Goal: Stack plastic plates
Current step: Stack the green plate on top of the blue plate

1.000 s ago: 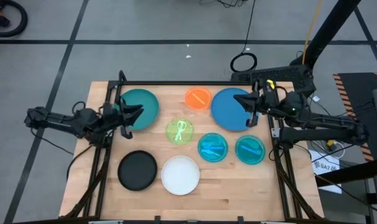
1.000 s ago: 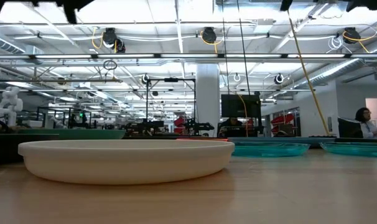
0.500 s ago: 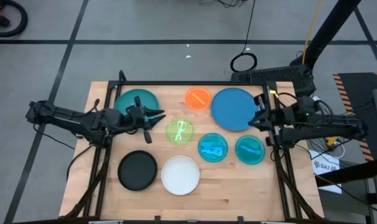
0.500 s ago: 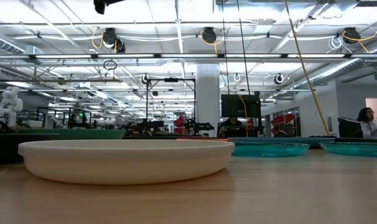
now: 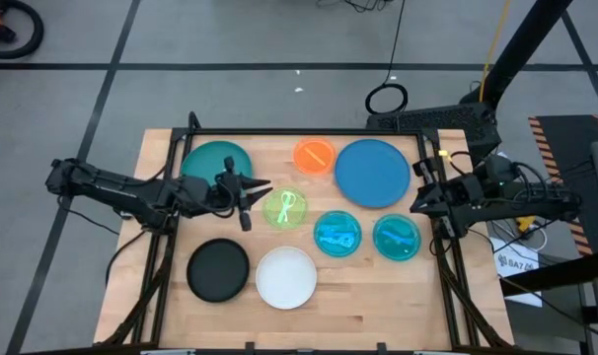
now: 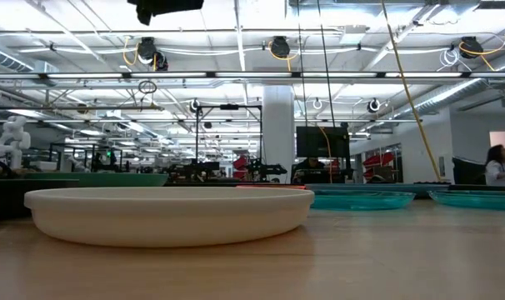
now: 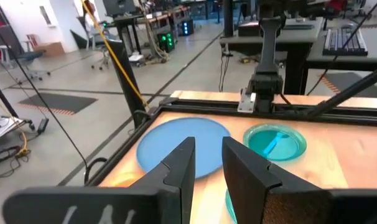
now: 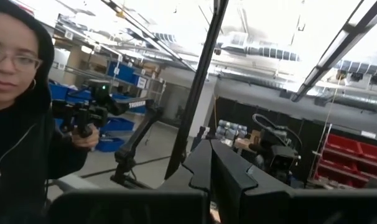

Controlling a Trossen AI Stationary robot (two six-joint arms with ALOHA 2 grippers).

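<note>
Eight plates lie flat and apart on the wooden table: dark teal (image 5: pixel 212 161), orange (image 5: pixel 314 156), blue (image 5: pixel 371 173), lime green (image 5: pixel 284 209), two cyan (image 5: pixel 337 234) (image 5: pixel 397 237), black (image 5: pixel 218 269) and white (image 5: pixel 286 277). My left gripper (image 5: pixel 256 197) hovers open between the teal and lime green plates, pointing to the table's right; its wrist view shows the blue plate (image 7: pixel 176 146) and a cyan plate (image 7: pixel 275 140) ahead. My right gripper (image 5: pixel 414 197) is shut, raised near the blue plate's right rim, pointing left. In the low view the white plate (image 6: pixel 165 212) fills the foreground.
A black frame (image 5: pixel 309 131) runs along the table's edges. Bare wood lies along the near edge (image 5: pixel 378 306). A person (image 8: pixel 14 124) stands beyond the table in the right wrist view, and another person (image 6: pixel 496 162) is far back in the room.
My left gripper has moved toward the table's right, from over the teal plate to beside the lime green plate. My right gripper has drawn back from over the blue plate toward the right edge and a little nearer. No plate has moved.
</note>
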